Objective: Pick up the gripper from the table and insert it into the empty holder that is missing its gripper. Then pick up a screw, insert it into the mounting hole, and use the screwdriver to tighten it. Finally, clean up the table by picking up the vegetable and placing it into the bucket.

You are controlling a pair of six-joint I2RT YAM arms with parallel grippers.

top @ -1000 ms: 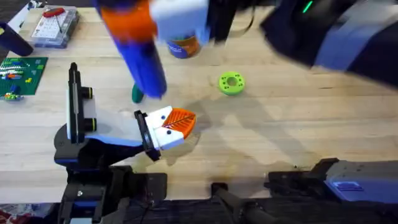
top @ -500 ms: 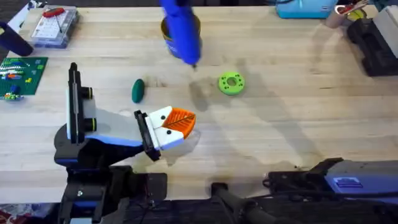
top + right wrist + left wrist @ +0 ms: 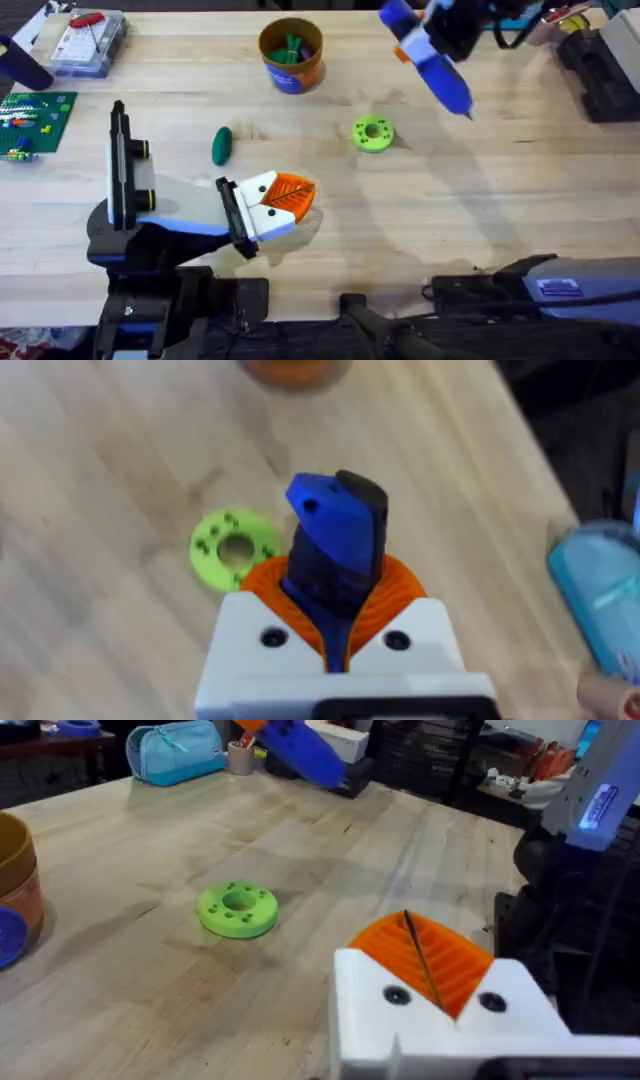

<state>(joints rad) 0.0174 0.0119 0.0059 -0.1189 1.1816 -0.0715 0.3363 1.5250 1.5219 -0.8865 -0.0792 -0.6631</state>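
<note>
**Right claw carrying the screwdriver; left claw parked on the table**

Your right gripper (image 3: pixel 335 635) has its white fingers with orange ribbed pads clamped on the bright-blue cylindrical screwdriver with the black band (image 3: pixel 335 550). In the overhead view you see that screwdriver (image 3: pixel 432 55) raised above the far right part of the light wooden table (image 3: pixel 450 190), tilted, tip pointing down toward the table.

Below it in the right wrist view sits the lime-green round disc with holes (image 3: pixel 233 547); overhead it (image 3: pixel 373 133) is mid-table, well apart from the tool.

Your left gripper (image 3: pixel 285 200) rests low near the front left, pads together, holding nothing. Just beyond it lies the small dark-green smooth oval vegetable (image 3: pixel 221 145), flat on the wood, not touching the claw.

Farther back stands the small round orange-brown bucket with the blue lower band (image 3: pixel 291 55), upright, something green already inside.

Far left corner: a clear plastic parts box with a red-handled tool on it (image 3: pixel 88 40), and a green circuit board (image 3: pixel 35 122) near the left edge.
</note>
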